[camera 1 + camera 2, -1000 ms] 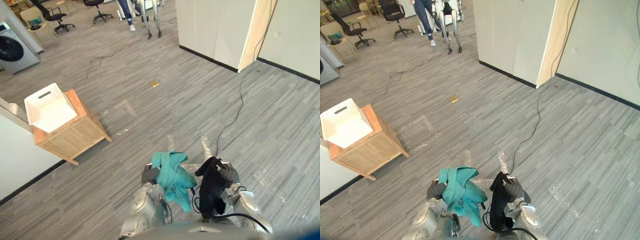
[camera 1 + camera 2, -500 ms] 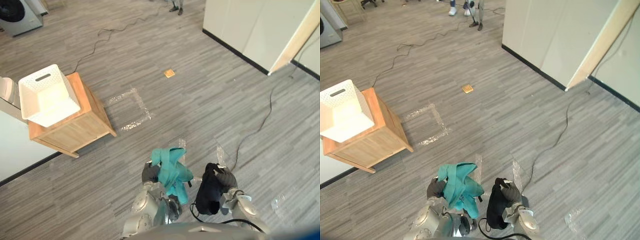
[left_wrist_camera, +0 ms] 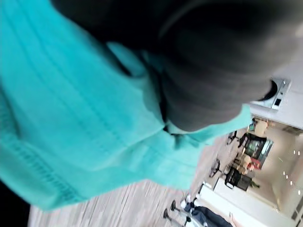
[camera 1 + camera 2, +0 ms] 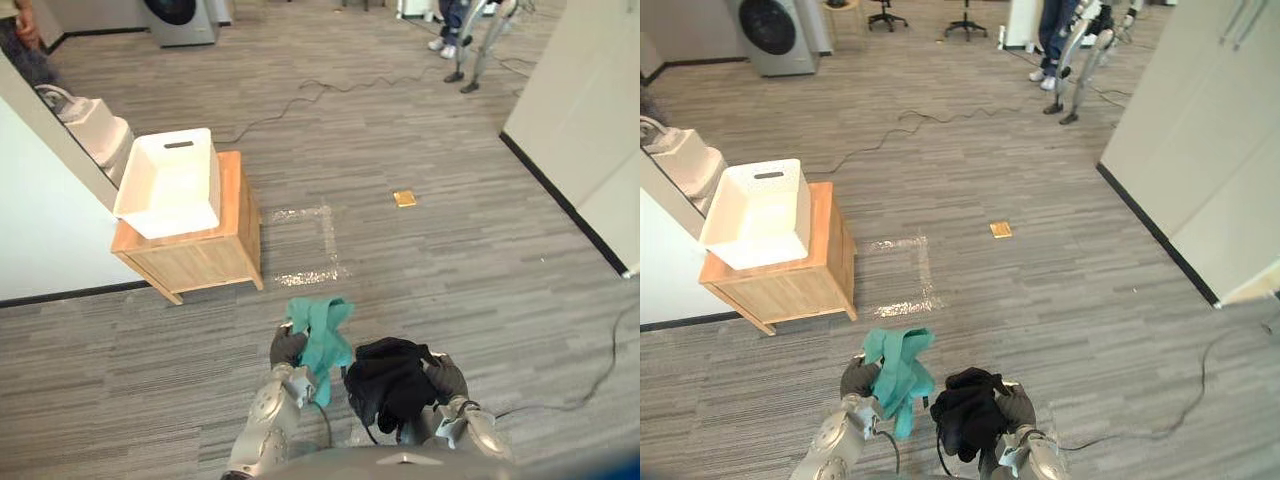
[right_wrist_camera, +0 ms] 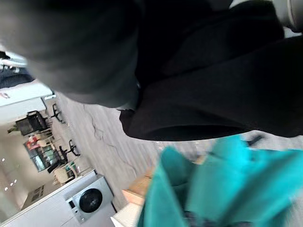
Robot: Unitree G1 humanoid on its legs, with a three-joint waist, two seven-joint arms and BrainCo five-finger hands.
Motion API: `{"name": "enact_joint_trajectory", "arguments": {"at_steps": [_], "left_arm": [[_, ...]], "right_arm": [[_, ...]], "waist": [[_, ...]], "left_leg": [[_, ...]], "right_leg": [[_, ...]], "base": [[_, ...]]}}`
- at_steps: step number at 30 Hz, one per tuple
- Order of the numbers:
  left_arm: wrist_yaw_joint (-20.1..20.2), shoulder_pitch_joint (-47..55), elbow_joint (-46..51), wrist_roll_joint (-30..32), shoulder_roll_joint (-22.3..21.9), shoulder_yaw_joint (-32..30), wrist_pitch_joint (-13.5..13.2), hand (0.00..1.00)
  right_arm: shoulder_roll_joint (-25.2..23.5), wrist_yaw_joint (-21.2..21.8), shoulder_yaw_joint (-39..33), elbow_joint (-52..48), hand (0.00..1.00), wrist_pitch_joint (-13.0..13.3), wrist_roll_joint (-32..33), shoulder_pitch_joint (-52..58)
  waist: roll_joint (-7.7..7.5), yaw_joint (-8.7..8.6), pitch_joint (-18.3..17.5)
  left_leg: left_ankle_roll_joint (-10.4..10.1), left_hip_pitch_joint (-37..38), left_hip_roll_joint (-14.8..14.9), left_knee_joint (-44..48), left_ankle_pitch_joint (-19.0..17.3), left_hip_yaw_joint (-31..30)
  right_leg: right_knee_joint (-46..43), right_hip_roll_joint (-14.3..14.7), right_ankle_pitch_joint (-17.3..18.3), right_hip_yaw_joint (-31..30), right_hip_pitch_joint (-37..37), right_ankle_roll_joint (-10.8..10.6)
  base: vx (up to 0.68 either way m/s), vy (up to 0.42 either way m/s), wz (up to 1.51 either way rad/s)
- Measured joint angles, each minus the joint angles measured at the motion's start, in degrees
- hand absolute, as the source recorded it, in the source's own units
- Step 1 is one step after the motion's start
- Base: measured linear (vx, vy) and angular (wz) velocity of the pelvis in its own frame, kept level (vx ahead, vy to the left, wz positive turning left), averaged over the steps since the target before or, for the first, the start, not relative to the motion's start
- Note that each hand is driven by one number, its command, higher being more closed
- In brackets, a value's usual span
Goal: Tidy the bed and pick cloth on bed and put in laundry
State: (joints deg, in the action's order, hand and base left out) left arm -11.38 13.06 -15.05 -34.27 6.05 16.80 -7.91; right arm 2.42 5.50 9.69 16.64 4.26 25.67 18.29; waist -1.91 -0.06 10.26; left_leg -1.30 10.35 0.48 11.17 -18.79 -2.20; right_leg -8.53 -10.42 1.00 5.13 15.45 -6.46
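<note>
My left hand (image 4: 288, 346) is shut on a teal cloth (image 4: 321, 334) that hangs bunched from it, held low in front of me. In the left wrist view the teal cloth (image 3: 71, 118) drapes right against the hand. My right hand (image 4: 446, 378) is shut on a black cloth (image 4: 384, 381), a crumpled bundle beside the teal one. The black cloth (image 5: 203, 85) also lies close under the hand in the right wrist view. A white laundry basket (image 4: 170, 182) stands on a low wooden cabinet (image 4: 205, 258), ahead and to the left on the floor.
A white wall panel (image 4: 40, 210) runs along the left behind the cabinet. A taped square (image 4: 308, 246) and a small yellow plate (image 4: 404, 198) mark the grey floor. A washing machine (image 4: 775, 35) stands far back. A person's legs (image 4: 448, 25) and a pale wall (image 4: 590, 130) are to the right.
The camera has swung left, so the basket and cabinet now sit nearer and more central. Both hands keep hold of their cloths; the black cloth looks more bunched.
</note>
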Motion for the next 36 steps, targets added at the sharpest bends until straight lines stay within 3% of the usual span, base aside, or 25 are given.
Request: {"name": "enact_joint_trajectory", "arguments": {"at_steps": [1, 2, 3, 4, 5, 7, 9, 12, 14, 15, 17, 18, 21, 22, 24, 25, 26, 27, 29, 30, 31, 32, 33, 35, 36], "left_arm": [[-0.04, 0.19, -0.13, -0.01, -0.02, -0.01, 0.07, 1.0], [-0.14, 1.13, -0.37, -0.05, -0.81, 0.09, 0.42, 1.0], [-0.17, 1.78, -0.46, -0.06, -1.36, 0.05, 0.76, 1.0], [-0.17, 1.77, -0.79, -0.12, -2.05, -0.16, 1.08, 1.0], [-0.18, 1.01, -0.77, -0.25, -2.62, -0.34, 1.12, 1.0], [0.44, 1.39, -0.8, -1.22, -4.57, -1.55, 1.07, 1.0], [1.75, 1.27, -0.83, -0.65, -4.66, -1.53, 1.06, 1.0], [3.15, 1.47, -0.83, -0.57, -5.25, -1.75, 0.58, 1.0], [3.78, 1.65, -0.69, -0.57, -5.95, -2.18, 0.16, 1.0], [3.73, 1.85, -0.03, -0.62, -6.38, -2.22, 0.07, 1.0], [3.14, 2.47, 1.21, -0.62, -7.27, -2.18, 0.02, 1.0], [2.1, 3.21, 2.59, -0.63, -7.96, -2.09, 0.04, 1.0], [0.88, 3.91, 4.29, -0.63, -7.87, -1.79, -0.04, 1.0], [0.59, 3.92, 4.32, -0.64, -7.82, -1.64, -0.28, 1.0], [-0.09, 3.92, 4.16, -0.99, -7.77, -1.9, -0.29, 1.0], [-0.21, 3.19, 4.02, -1.02, -7.87, -2.57, -0.32, 1.0], [-0.2, 2.85, 4.03, -1.02, -8.07, -2.86, -0.38, 1.0], [-0.25, 2.51, 4.0, -1.0, -7.96, -4.01, -0.48, 1.0], [-0.32, 1.93, 3.98, -0.75, -6.7, -5.13, -0.58, 1.0], [-0.4, 1.43, 3.93, -0.47, -6.07, -5.3, -0.6, 1.0], [-0.78, 1.34, 3.9, 0.0, -5.35, -5.6, -1.1, 1.0], [-0.89, 1.38, 3.9, 0.01, -5.26, -5.61, -1.25, 1.0], [-1.56, 1.1, 3.92, 0.0, -4.5, -5.61, -1.73, 1.0], [-2.16, 0.33, 3.94, 0.0, -3.41, -5.61, -1.85, 1.0], [-2.83, -0.33, 3.88, -0.04, -2.53, -5.6, -1.84, 1.0]], "right_arm": [[0.01, 0.03, 0.05, -0.06, 1.0, 0.0, 0.0, -0.1], [0.95, -0.1, -0.08, -0.12, 1.0, -0.01, 0.06, -0.55], [1.85, -0.35, -0.11, -0.51, 1.0, -0.09, 0.14, -0.59], [2.3, -1.06, -0.3, -0.53, 1.0, -0.34, 0.33, -1.78], [2.79, -1.19, -0.39, -0.48, 1.0, -0.53, 0.43, -2.22], [3.76, -1.06, -0.9, -0.68, 1.0, -0.77, 0.4, -3.02], [3.7, -0.85, -1.17, -0.75, 1.0, -0.78, -0.06, -3.37], [4.09, 0.38, -1.67, -0.96, 1.0, -0.73, -0.05, -3.04], [4.59, 1.24, -2.08, -1.35, 1.0, -0.72, -0.06, -3.09], [4.87, 1.66, -2.49, -1.89, 1.0, -0.72, -0.07, -3.01], [5.33, 2.17, -2.47, -2.89, 1.0, -0.73, -0.09, -2.83], [5.35, 2.53, -2.43, -3.77, 1.0, -0.74, -0.1, -2.36], [5.53, 3.44, -2.3, -4.32, 1.0, -0.69, -0.09, -1.36], [5.79, 3.47, -2.2, -4.33, 1.0, -0.59, -0.09, -0.76], [6.06, 3.46, -1.47, -3.87, 1.0, -0.45, -0.1, -0.64], [6.25, 3.45, -1.01, -3.15, 1.0, -0.44, -0.11, -1.37], [6.38, 3.45, -0.8, -2.85, 1.0, -0.45, -0.12, -1.75], [6.53, 3.47, 0.44, -1.47, 1.0, -0.52, -0.23, -3.13], [5.11, 3.53, 1.5, 0.14, 1.0, -0.7, -1.86, -4.24], [4.68, 3.58, 1.51, 0.85, 1.0, -0.73, -2.15, -4.83], [4.37, 4.03, 2.2, 1.32, 1.0, -0.73, -2.36, -5.14], [4.37, 4.11, 2.3, 1.31, 1.0, -0.73, -2.36, -5.17], [4.29, 4.63, 2.81, 1.21, 1.0, -0.53, -2.38, -5.22], [4.23, 4.78, 4.01, 1.2, 1.0, -0.17, -2.39, -4.89], [4.14, 4.91, 4.67, 1.2, 1.0, -0.14, -2.82, -4.83]], "waist": [[0.08, 0.07, 0.04], [2.24, -0.03, -0.4], [5.09, -0.21, -0.96], [5.4, -0.36, -0.79], [5.07, -0.71, -0.63], [6.55, -0.37, 0.02], [7.02, -0.58, 0.67], [6.41, -0.15, 0.95], [6.44, 0.51, 0.95], [6.33, 0.83, 0.95], [6.27, 1.02, 1.0], [6.12, 0.94, 1.1], [6.06, 1.04, 1.3], [6.33, 1.26, 1.19], [5.51, 1.67, 0.25], [4.61, 1.5, -0.33], [4.47, 1.59, -0.35], [3.12, 2.2, -0.2], [-0.32, 2.51, -0.81], [-0.65, 1.98, -0.66], [-0.04, 1.2, -0.39], [0.11, 1.12, -0.39], [0.93, 0.76, -0.58], [1.46, -0.03, -0.6], [1.47, -0.71, -0.6]], "left_leg": [[-0.45, 0.59, 0.71, 0.61, -1.13, -0.07], [-1.08, 2.75, 4.96, 1.01, -4.11, -0.08], [-2.08, 3.85, 7.78, 0.9, -3.9, 0.02], [-1.88, 1.02, 8.61, 8.09, -1.43, 1.61], [-2.14, -0.79, 8.64, 11.98, 0.11, 1.94], [-2.26, -10.34, 13.52, 35.77, 10.41, 3.76], [-1.66, -14.66, 16.71, 48.01, 10.14, 7.43], [-0.98, -19.72, 15.06, 47.81, 7.65, 12.92], [-1.46, -22.43, 12.24, 40.21, 5.93, 16.05], [-2.11, -23.57, 9.14, 29.85, 5.58, 17.92], [-2.62, -23.5, 5.54, 15.71, 7.25, 21.06], [-2.65, -23.36, 3.19, 5.72, 11.43, 23.37], [-2.45, -24.48, 3.08, -1.19, 17.08, 27.47], [-1.5, -24.91, 4.02, -2.15, 18.63, 30.64], [5.61, -25.42, 4.2, -0.08, 22.79, 32.97], [9.16, -25.36, 2.85, 0.91, 20.42, 32.87], [10.14, -25.23, 2.55, 1.05, 19.75, 32.83], [12.07, -23.56, 1.25, 0.81, 18.47, 32.89], [12.29, -19.38, -2.27, 0.34, 15.5, 30.54], [11.98, -17.27, -3.29, 0.28, 14.15, 28.32], [11.38, -13.24, -3.91, -0.19, 12.54, 24.9], [11.35, -12.71, -3.9, -0.22, 12.36, 24.44], [10.78, -9.78, -3.87, -0.94, 11.3, 20.85], [9.99, -7.29, -3.83, -2.12, 10.54, 15.47], [9.33, -6.02, -3.18, -2.84, 10.14, 11.01]], "right_leg": [[-0.86, 0.19, -2.74, 0.19, 0.04, 0.28], [-5.12, 3.73, -5.99, 1.2, 0.11, 1.91], [-7.83, 6.23, -2.72, 3.05, 0.22, 4.13], [-11.44, 6.32, 0.64, 4.1, 0.94, 6.02], [-12.08, 6.48, 1.23, 4.35, 0.82, 6.55], [-9.38, 8.87, 3.81, 6.1, -5.26, 9.2], [-6.12, 10.55, 5.56, 6.77, -11.94, 11.04], [-0.71, 11.0, 7.71, 6.66, -19.51, 11.88], [1.82, 11.37, 8.1, 6.11, -21.5, 12.18], [3.36, 11.49, 8.43, 5.58, -22.46, 11.73], [4.55, 11.5, 8.47, 5.15, -24.39, 10.95], [5.94, 11.64, 8.89, 5.14, -26.4, 10.21], [8.46, 12.97, 10.35, 5.42, -31.9, 8.01], [9.18, 13.81, 11.91, 6.24, -34.73, 6.82], [8.9, 13.25, 14.45, 7.09, -36.47, 5.0], [4.76, 11.45, 15.28, 7.95, -35.06, 3.52], [1.86, 10.91, 15.58, 8.29, -33.83, 2.99], [-9.57, 8.22, 16.86, 8.56, -29.62, 0.68], [-33.89, 2.84, 12.67, 8.07, -21.45, -6.65], [-41.96, 1.3, 12.13, 7.82, -18.88, -7.31], [-50.43, -0.99, 13.12, 8.98, -16.03, -4.55], [-51.08, -1.29, 13.31, 9.13, -15.61, -4.04], [-53.15, -2.94, 14.17, 10.05, -12.61, -0.8], [-49.44, -3.34, 15.45, 9.51, -8.27, 1.26], [-41.09, -2.26, 15.69, 7.56, -5.32, 1.6]], "base": [[0.49, -0.49, 0.13], [0.41, -0.377, 0.11], [0.65, -0.52, 0.23], [0.44, -0.33, 0.24], [0.52, -0.433, 0.16], [0.48, -0.411, 0.07], [0.54, -0.352, 0.18], [0.44, -0.293, 0.07], [0.31, -0.152, -0.23], [0.37, -0.081, -0.29], [0.42, -0.043, -0.22], [0.46, 0.012, -0.07], [0.48, 0.05, -0.03], [0.61, 0.09, 0.0], [0.52, 0.082, 0.05], [0.44, 0.086, 0.12], [0.55, 0.16, 0.14], [0.62, 0.226, 0.18], [0.58, 0.192, 0.57], [0.51, 0.092, 1.12], [0.49, 0.07, 0.96], [0.55, 0.046, 1.21], [0.42, -0.03, 1.28], [0.38, -0.088, 1.54], [0.37, -0.169, 1.49]]}}
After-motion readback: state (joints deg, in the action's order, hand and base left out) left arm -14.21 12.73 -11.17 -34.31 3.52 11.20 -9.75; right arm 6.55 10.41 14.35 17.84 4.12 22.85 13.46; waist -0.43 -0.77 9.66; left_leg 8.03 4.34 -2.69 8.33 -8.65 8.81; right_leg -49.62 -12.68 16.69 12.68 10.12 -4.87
